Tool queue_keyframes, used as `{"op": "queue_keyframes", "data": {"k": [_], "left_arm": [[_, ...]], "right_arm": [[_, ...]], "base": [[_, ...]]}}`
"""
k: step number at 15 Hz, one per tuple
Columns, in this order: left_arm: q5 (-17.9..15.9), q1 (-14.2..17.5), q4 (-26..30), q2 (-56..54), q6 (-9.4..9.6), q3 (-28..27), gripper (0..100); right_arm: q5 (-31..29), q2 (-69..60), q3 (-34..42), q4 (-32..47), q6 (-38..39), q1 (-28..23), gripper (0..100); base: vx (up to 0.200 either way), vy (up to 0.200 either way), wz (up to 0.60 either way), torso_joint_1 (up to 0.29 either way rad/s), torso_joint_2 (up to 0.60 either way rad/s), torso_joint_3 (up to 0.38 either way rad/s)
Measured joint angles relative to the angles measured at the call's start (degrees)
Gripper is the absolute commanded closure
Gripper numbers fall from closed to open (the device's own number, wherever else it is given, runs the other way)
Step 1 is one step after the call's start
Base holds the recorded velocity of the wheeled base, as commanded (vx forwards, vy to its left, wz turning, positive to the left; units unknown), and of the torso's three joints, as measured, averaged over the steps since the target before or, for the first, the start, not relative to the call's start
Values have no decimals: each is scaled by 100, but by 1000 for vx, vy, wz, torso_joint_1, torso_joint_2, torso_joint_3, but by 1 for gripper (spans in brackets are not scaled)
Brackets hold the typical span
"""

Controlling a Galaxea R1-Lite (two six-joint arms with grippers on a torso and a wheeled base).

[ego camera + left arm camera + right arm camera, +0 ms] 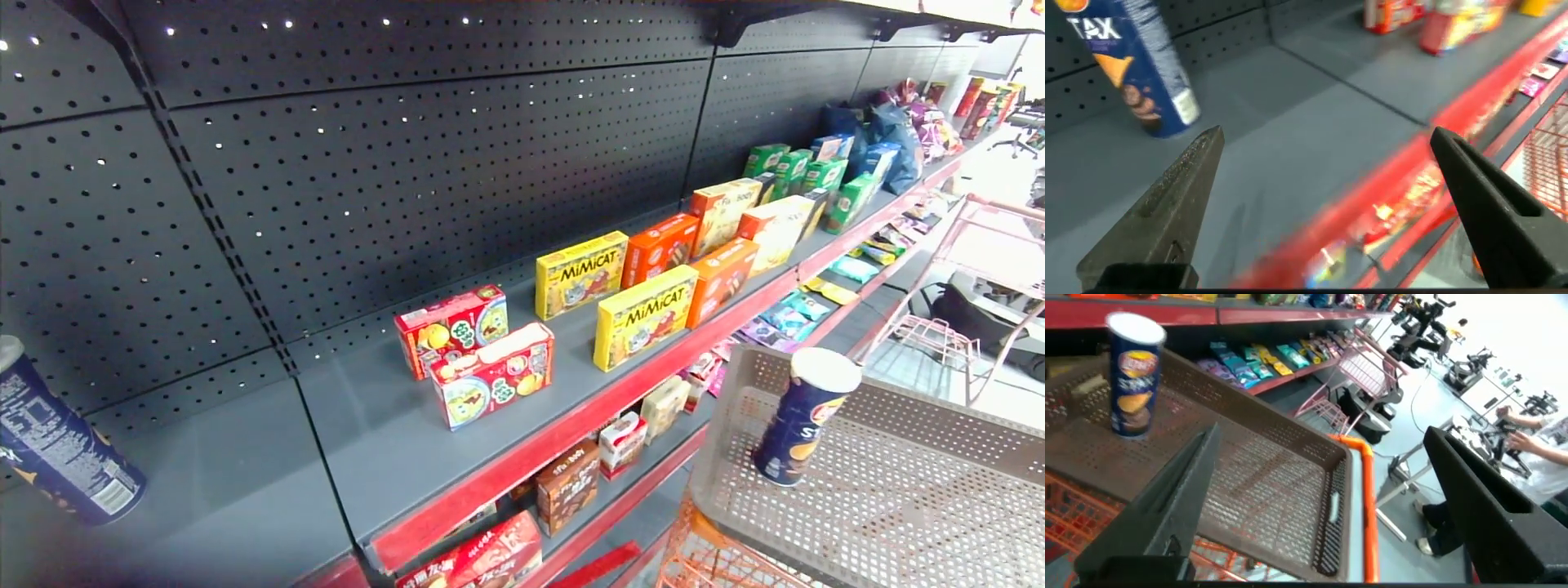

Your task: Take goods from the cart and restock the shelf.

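Basket holds one standing chip can.

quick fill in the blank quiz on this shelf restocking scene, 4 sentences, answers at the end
1. The basket holds ___ chip can.
2. On the shelf, two ___ boxes stand between the red boxes and the orange boxes.
3. The left gripper and the right gripper are both ___.
4. A second can stands on the shelf, to the robot's ___ of the red boxes.

Missing words: one; yellow; open; left
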Motion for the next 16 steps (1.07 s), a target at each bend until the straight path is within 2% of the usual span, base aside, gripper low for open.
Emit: {"op": "queue_keyframes", "data": {"k": [11, 14, 16], "left_arm": [[-6, 2, -9, 0, 15, 0, 0], [-15, 9, -6, 0, 15, 0, 0], [-4, 2, -1, 0, 12, 0, 0]], "right_arm": [[16, 2, -2, -2, -10, -5, 0], [7, 2, 9, 4, -10, 4, 0], [10, 2, 9, 4, -11, 6, 0]], "base": [[0, 0, 0, 0, 0, 0], [-200, -200, 0, 14, 9, 2], [0, 0, 0, 0, 0, 0]]}}
